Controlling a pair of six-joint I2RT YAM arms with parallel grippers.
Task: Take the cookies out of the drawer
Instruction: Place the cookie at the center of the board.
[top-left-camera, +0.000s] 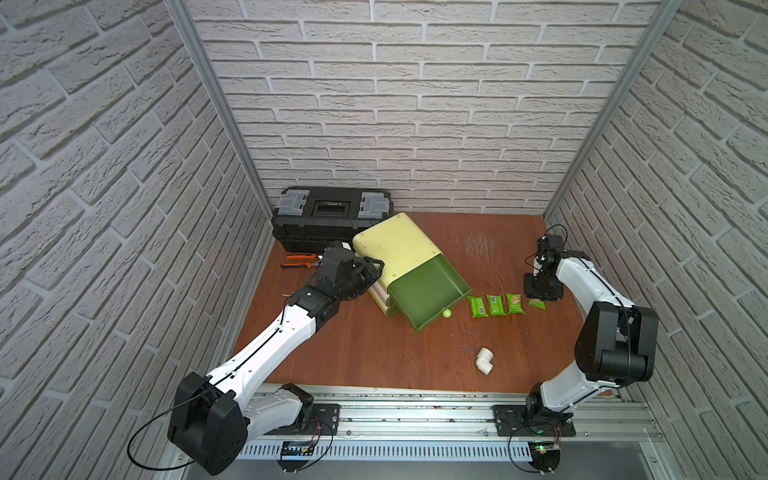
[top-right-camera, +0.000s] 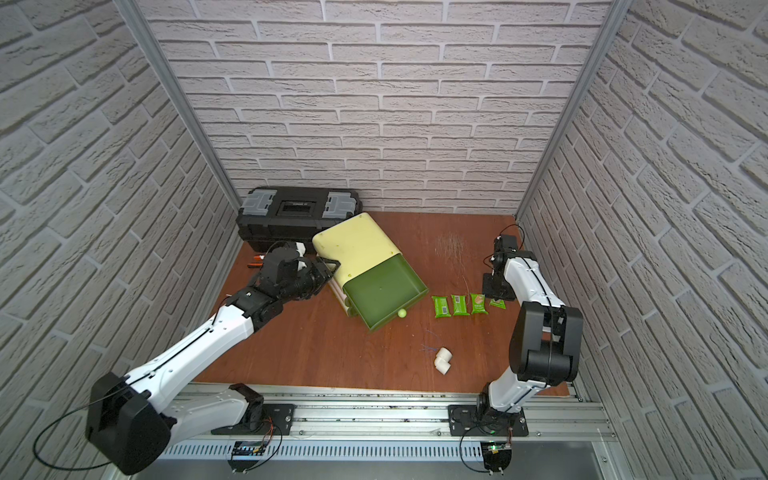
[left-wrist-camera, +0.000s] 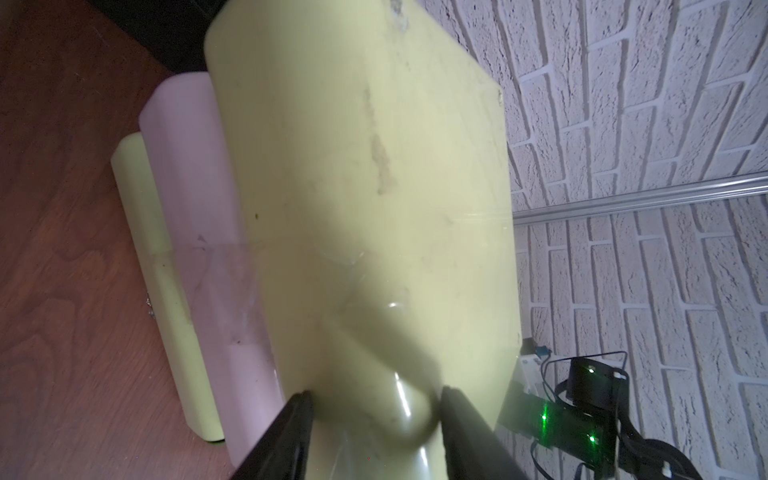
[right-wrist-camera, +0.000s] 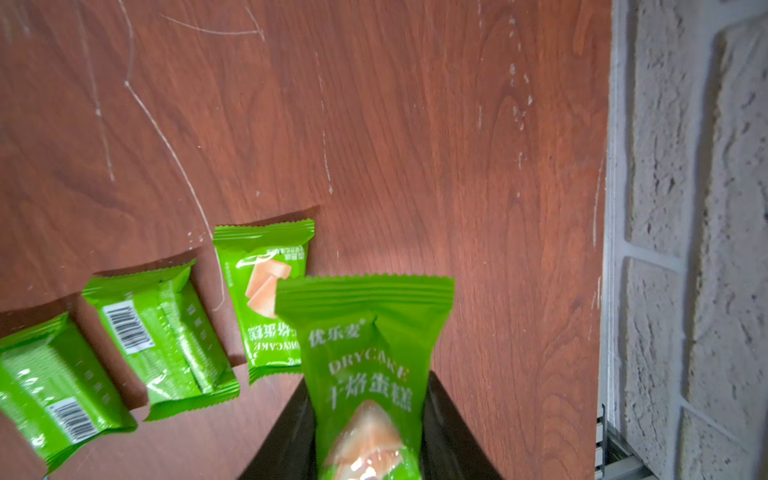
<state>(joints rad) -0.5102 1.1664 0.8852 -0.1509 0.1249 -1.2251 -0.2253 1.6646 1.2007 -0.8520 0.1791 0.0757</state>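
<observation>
Green cookie (right-wrist-camera: 365, 316) in right gripper (right-wrist-camera: 369, 380), near table edge (right-wrist-camera: 598, 208).

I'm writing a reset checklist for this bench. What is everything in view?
Table: one, reddish-brown wood, under everything.
Toolbox: one, black, back left by the wall.
Pliers: one pair, orange handles, in front of the toolbox.
Cabinet: one, pale yellow, mid-table, skewed.
Drawer: one, green, pulled out of the cabinet, no packets showing inside.
Cookies: four, green; three in a row on the table right of the drawer, one cookie held at the row's right end.
Elbow: one, white, front of the table.
Left gripper: black, closed on the cabinet's corner.
Right gripper: black, closed on the fourth cookie.
</observation>
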